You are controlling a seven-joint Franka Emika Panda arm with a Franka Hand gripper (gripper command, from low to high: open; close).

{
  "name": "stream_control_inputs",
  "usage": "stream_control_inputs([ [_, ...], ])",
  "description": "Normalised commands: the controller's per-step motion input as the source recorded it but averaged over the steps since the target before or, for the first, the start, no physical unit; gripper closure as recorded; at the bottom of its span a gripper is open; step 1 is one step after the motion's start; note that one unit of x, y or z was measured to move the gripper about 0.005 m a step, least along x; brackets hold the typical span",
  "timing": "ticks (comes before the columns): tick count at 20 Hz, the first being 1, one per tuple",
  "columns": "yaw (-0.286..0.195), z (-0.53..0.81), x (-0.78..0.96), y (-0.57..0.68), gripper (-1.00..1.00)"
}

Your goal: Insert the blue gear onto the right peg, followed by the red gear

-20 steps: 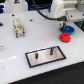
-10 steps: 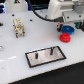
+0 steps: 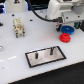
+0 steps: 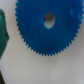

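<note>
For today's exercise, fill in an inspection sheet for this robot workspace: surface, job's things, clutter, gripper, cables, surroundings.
Surface: white table, glossy.
Job's things: blue gear lies flat beside the red gear, both at the exterior view's right; the blue gear's centre hole shows in the wrist view. Grey plate carries two upright pins; right peg is bare.
Clutter: small beige figure.
Gripper: over the blue gear; green jaw visible.
Cables: black cable behind.
Surroundings: too blurred to tell.
</note>
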Motion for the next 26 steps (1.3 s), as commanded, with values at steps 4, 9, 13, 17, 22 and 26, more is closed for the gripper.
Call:
stream_control_inputs([
  [4,0.000,-0.20,0.00,0.00,1.00],
  [9,0.000,-0.27,0.00,0.00,1.00],
  [13,0.000,-0.09,-0.08,-0.04,1.00],
  [17,0.000,0.43,0.16,-0.24,1.00],
  [22,0.000,0.50,0.31,-0.39,1.00],
  [26,0.000,0.44,0.43,-0.50,1.00],
])
